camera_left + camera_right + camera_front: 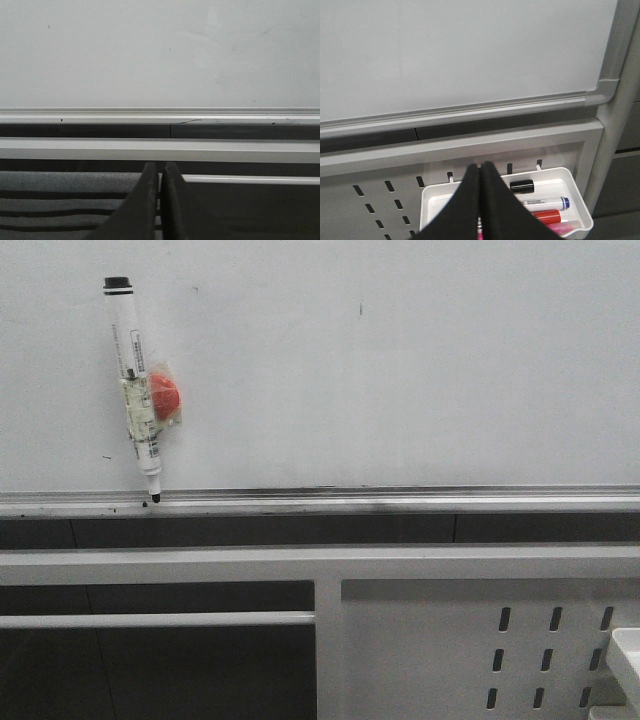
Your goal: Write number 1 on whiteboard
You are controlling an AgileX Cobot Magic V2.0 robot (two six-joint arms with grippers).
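Marker (pixel 137 390) stands near-upright at upper left of the front frame on the bare whiteboard (pixel 400 370), likely nearer the left pincer (pixel 160 172); both left and right pincer (pixel 480 172) clenched, empty.

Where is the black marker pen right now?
In the front view, the marker is on the left of the whiteboard, standing nearly upright with its tip on the tray rail and a red magnet beside it.

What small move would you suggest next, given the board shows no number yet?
Probably send the left hand, now shut and empty, toward the marker standing uncapped on the tray rail. The whiteboard bears only specks, and the right hand hangs over the marker tray.
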